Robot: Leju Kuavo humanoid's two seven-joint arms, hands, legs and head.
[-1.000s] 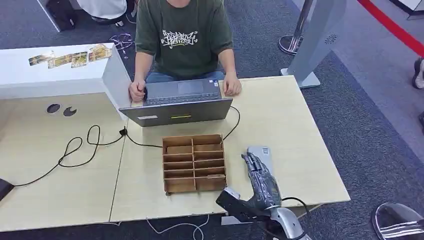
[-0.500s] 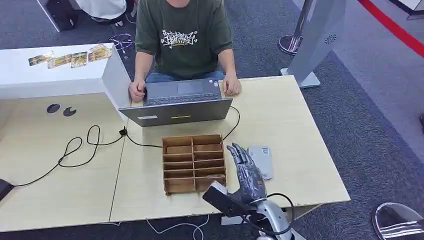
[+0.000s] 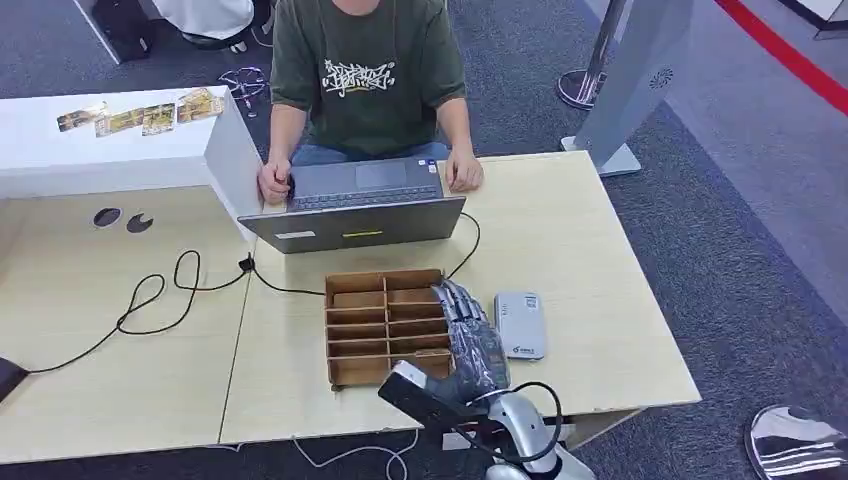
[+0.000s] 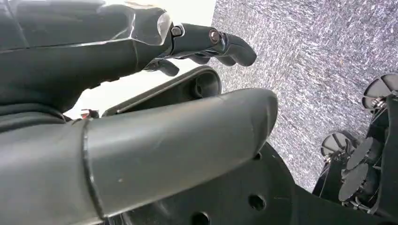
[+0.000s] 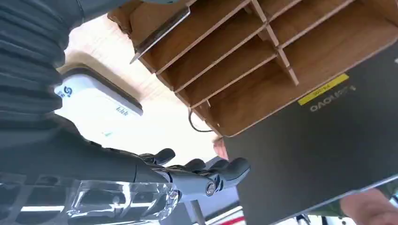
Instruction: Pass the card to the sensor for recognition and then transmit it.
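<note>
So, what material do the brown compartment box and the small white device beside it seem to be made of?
The brown compartment box looks like thin unpainted wood, probably plywood: matt, with visible grain and slotted dividers. The small white device looks like smooth moulded plastic with rounded corners and a dark rim, though this is less certain.

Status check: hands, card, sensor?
Right hand open, over the wooden organizer's right edge. Card in its slot. Sensor uncovered. Left hand empty.
</note>
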